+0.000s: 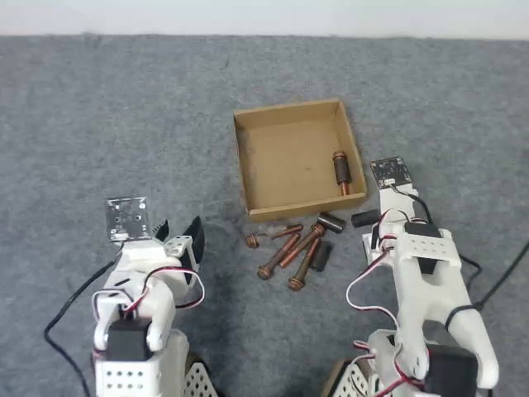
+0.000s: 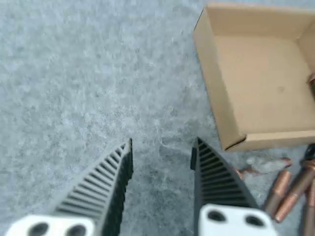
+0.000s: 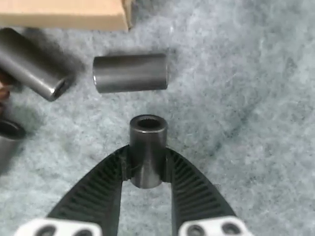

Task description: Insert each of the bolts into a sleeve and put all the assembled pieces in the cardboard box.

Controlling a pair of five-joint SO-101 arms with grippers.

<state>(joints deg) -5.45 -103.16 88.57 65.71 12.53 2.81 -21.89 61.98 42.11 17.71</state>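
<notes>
One assembled piece (image 1: 340,171) – a copper bolt through a dark collar – lies inside the cardboard box (image 1: 285,161), against the wall nearest the right arm. Just in front of the box, on the grey felt (image 1: 124,107), sits the loose stock: three long copper bolts (image 1: 302,244) lying close together in a fan, with a shorter copper piece (image 1: 252,240) just beside them on the left arm's side.

The right gripper (image 3: 147,153) is clamped on a dark sleeve (image 3: 147,142), pinching its lower half so that the open end shows beyond the fingertips (the fingers stand only as far apart as the sleeve is wide). Just ahead of it a second sleeve (image 3: 130,73) lies on its side, crosswise and apart from the held one. A third sleeve (image 3: 34,71) lies tilted near the box's corner, and a fourth sleeve (image 1: 320,256) rests just beside the bolts.

The left gripper (image 2: 164,145) hangs over bare felt off the box's near corner – jaws about half open, nothing between them.
</notes>
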